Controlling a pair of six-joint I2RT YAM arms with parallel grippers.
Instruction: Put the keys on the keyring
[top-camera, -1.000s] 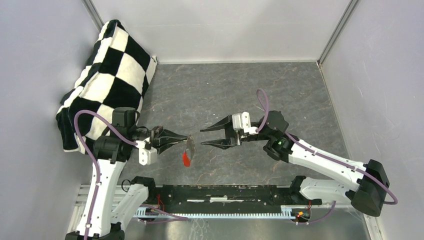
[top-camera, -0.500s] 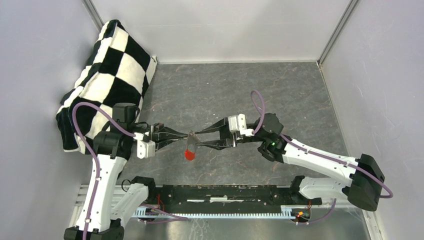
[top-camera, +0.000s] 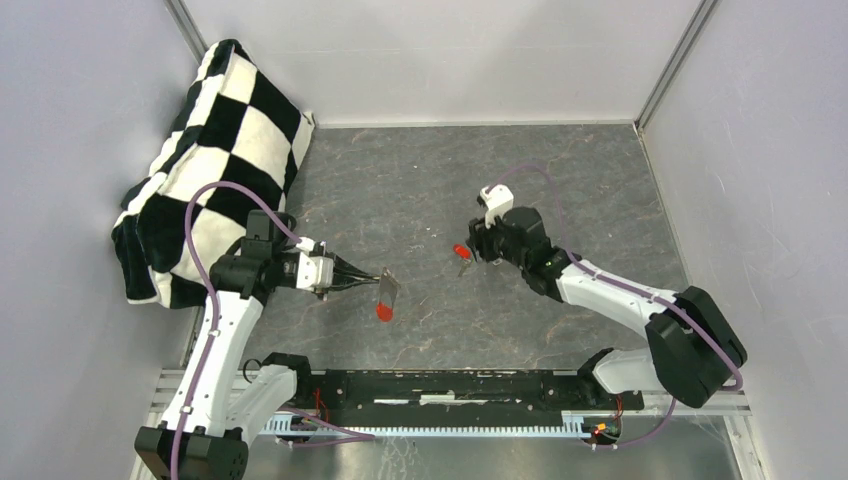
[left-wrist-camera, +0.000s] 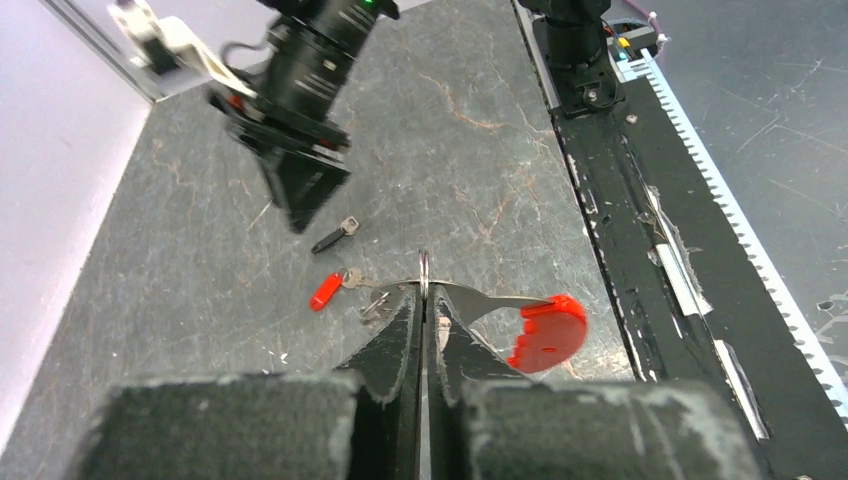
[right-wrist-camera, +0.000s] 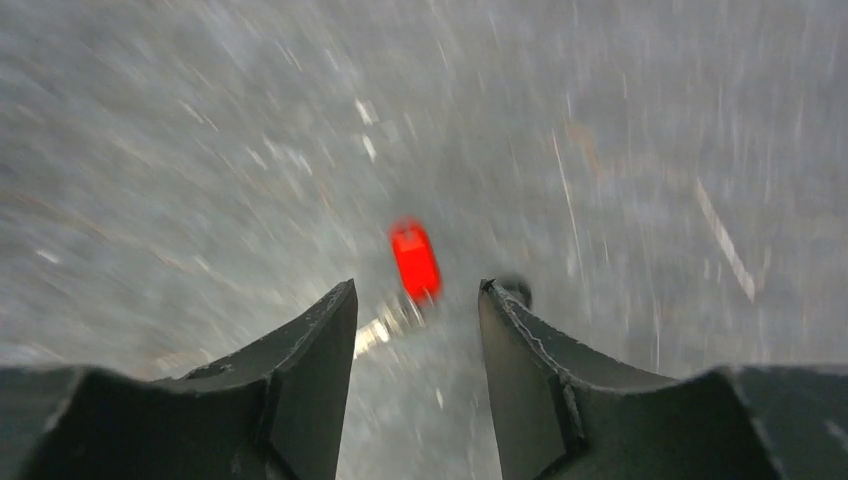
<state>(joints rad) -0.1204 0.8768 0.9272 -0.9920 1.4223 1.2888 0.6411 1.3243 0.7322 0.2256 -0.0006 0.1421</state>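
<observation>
My left gripper (top-camera: 372, 277) is shut on the keyring (top-camera: 386, 292). The thin metal ring (left-wrist-camera: 424, 272) stands edge-on between its fingertips, above the table. A grey metal tab with a round red tag (left-wrist-camera: 547, 333) hangs off the ring to one side. The two keys lie on the table, the red-headed key (top-camera: 460, 250) beside the black-headed key (left-wrist-camera: 335, 236). My right gripper (top-camera: 476, 252) points down just over them, open. In the blurred right wrist view the red-headed key (right-wrist-camera: 415, 260) sits just beyond the gap between the fingers. The black-headed key (right-wrist-camera: 516, 288) peeks out past the right fingertip.
A black-and-white checkered cushion (top-camera: 215, 140) leans in the back left corner. Grey walls close the table in on three sides. A black rail (top-camera: 450, 385) with the arm bases runs along the near edge.
My right gripper has pulled away from the keyring, swung back and to the right, and turned down over the keys. The left gripper stays shut on the ring and has shifted only slightly.
</observation>
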